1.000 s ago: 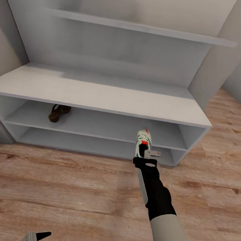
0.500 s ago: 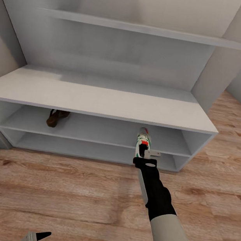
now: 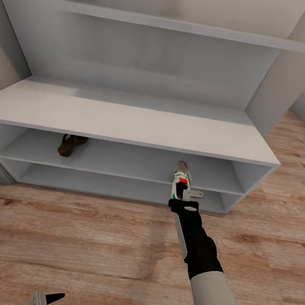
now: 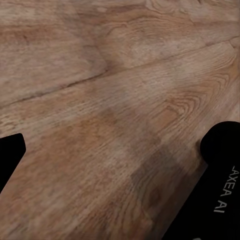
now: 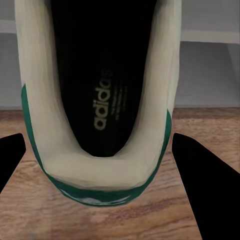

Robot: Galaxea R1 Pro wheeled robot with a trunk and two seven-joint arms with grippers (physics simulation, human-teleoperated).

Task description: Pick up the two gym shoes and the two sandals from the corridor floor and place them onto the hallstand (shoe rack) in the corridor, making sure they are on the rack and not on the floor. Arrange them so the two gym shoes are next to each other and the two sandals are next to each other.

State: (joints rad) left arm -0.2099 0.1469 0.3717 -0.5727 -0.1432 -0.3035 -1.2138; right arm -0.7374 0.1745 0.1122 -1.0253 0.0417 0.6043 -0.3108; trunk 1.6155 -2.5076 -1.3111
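I have one gym shoe in my right hand, held by the heel just in front of the hallstand, toe pointing toward its upper open shelf. It looks light, with a soft collar and a firmer heel cup, so the heel seems the sound place to grip. My fingers sit either side of it. One sandal lies on that shelf, well apart. My left hand hangs low over the corridor floor; it is wide open.
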